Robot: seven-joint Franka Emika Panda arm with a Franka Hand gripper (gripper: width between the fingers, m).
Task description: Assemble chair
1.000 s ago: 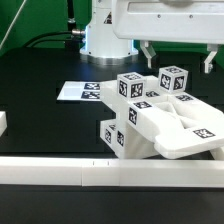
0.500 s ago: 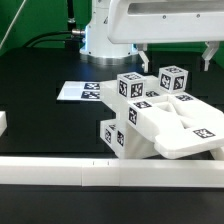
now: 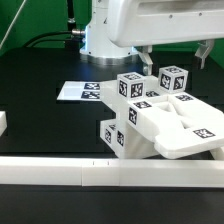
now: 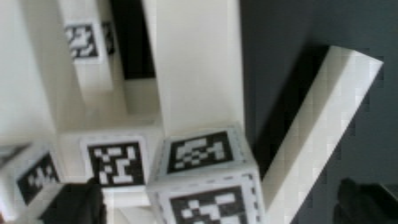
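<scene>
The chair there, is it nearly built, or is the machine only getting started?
Mostly built, it seems: the chair sits on the table as one joined piece, seat slab, legs and braced panel together. The gripper hovers above it, holding nothing. What remains is unclear; no loose parts show.

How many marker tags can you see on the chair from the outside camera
About 14 on the chair: three on the left post top, three on the right post top, the rest on the low front block, the seat slab and the frame between. Others may be hidden.
</scene>
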